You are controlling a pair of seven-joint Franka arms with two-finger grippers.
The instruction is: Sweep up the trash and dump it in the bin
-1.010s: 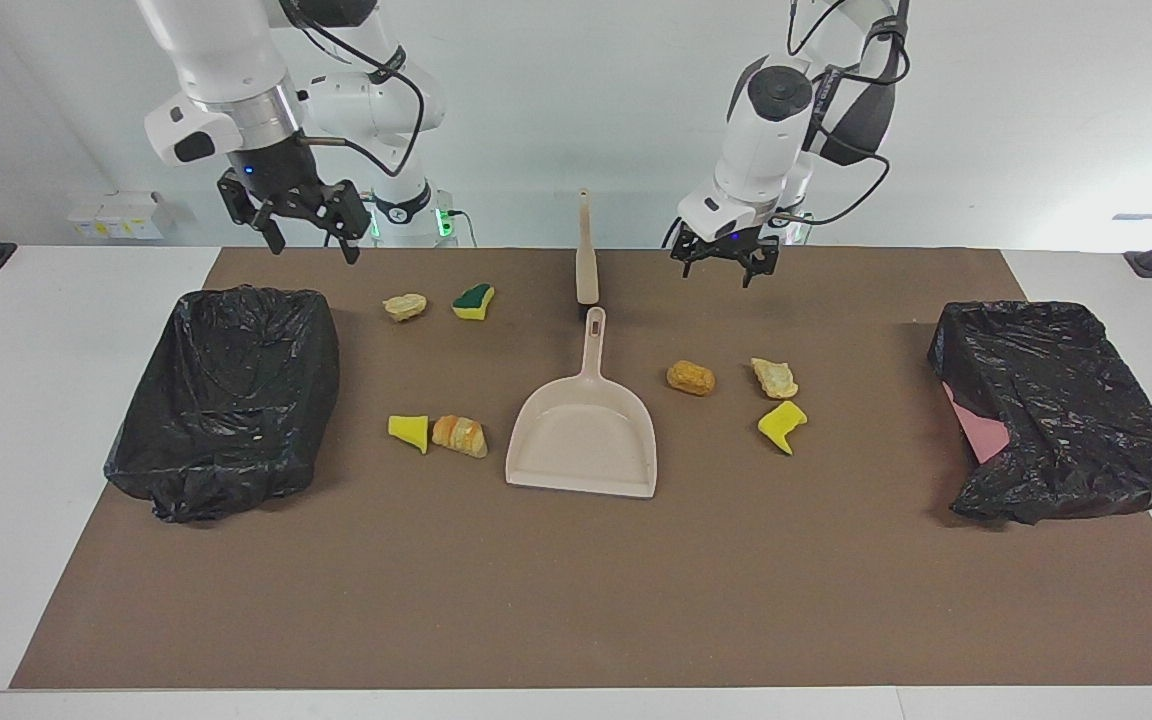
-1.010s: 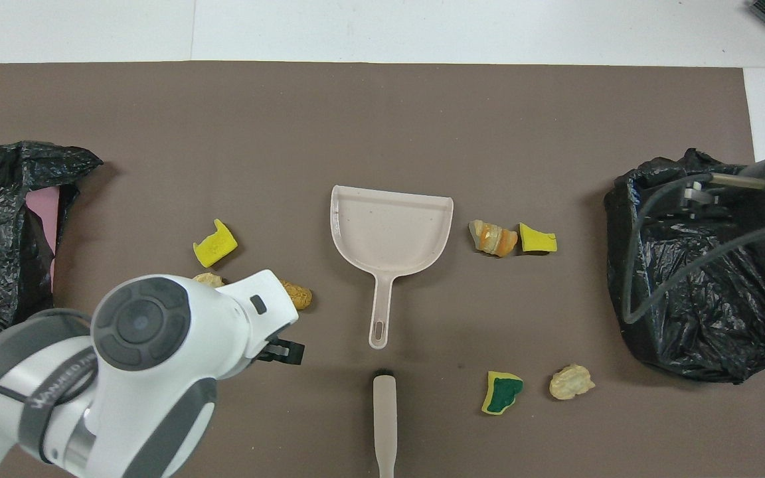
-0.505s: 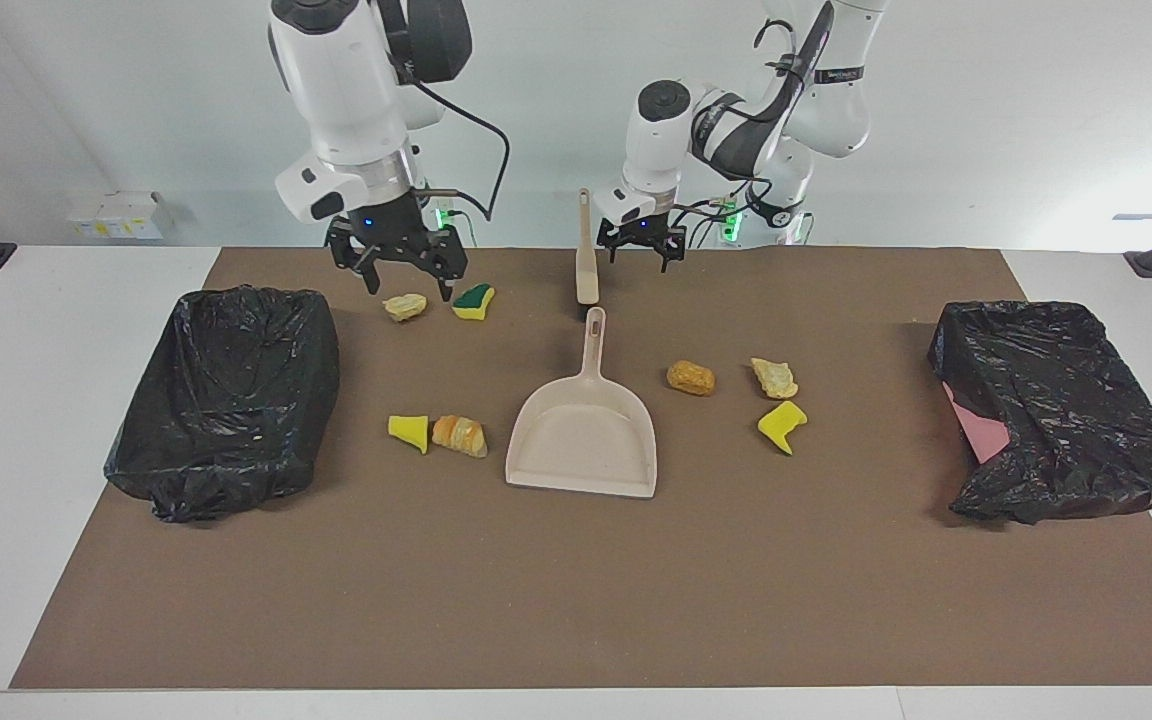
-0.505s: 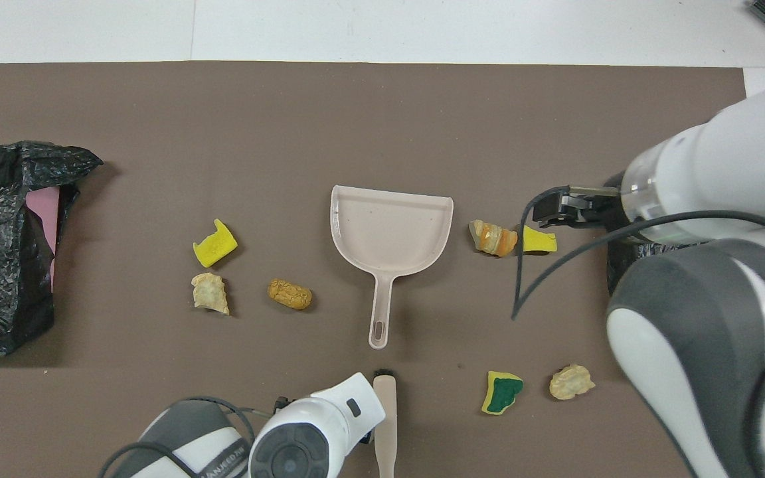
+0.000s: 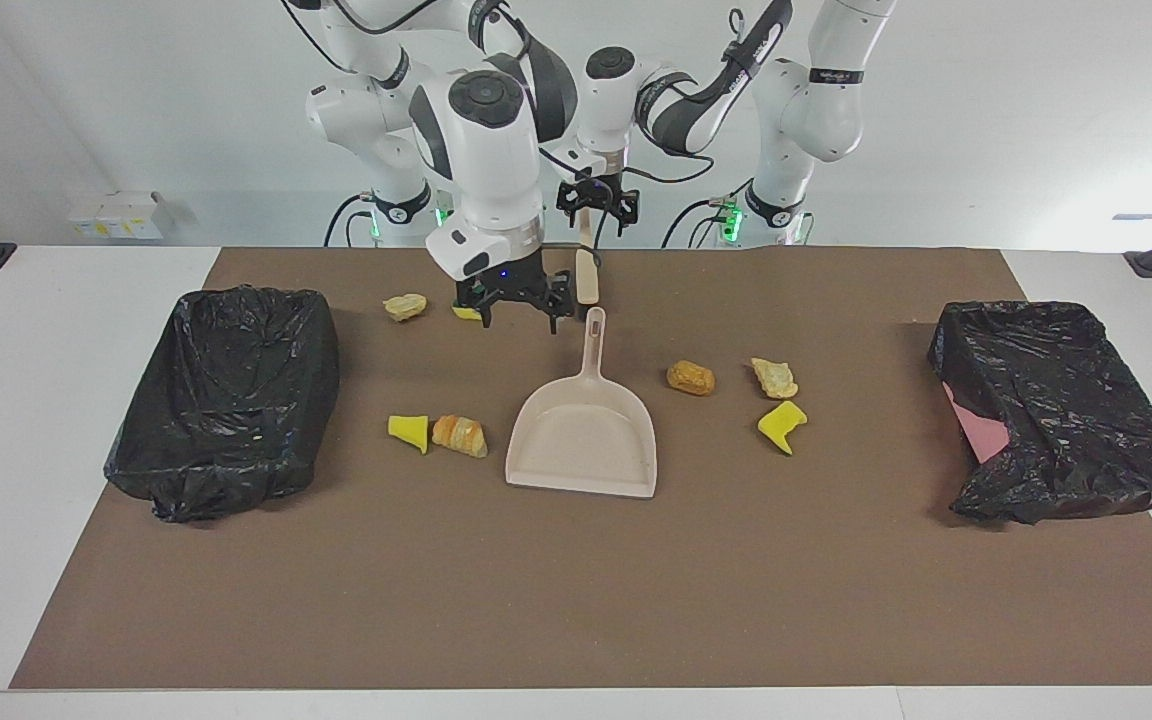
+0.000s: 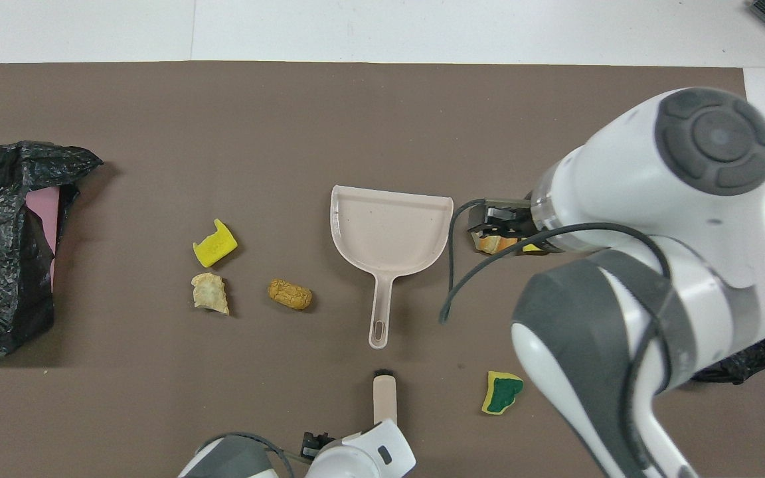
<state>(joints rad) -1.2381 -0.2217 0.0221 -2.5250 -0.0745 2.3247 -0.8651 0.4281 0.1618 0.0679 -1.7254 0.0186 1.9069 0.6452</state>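
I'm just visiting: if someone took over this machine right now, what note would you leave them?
Left gripper: open at the top of the brush handle, not gripping.
Right gripper: open, in the air near the dustpan handle.
Trash: seven scraps, such as the croissant, all on the mat; dustpan empty. A black-bagged bin stands at each end.
Done: nothing. Left: sweep, dump.

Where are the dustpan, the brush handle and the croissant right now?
dustpan [image 5: 584, 440]: facing view, bare pan floor.
brush handle [image 6: 384, 398]: overhead view, mid-handle.
croissant [image 5: 460, 434]: facing view, middle of its top.
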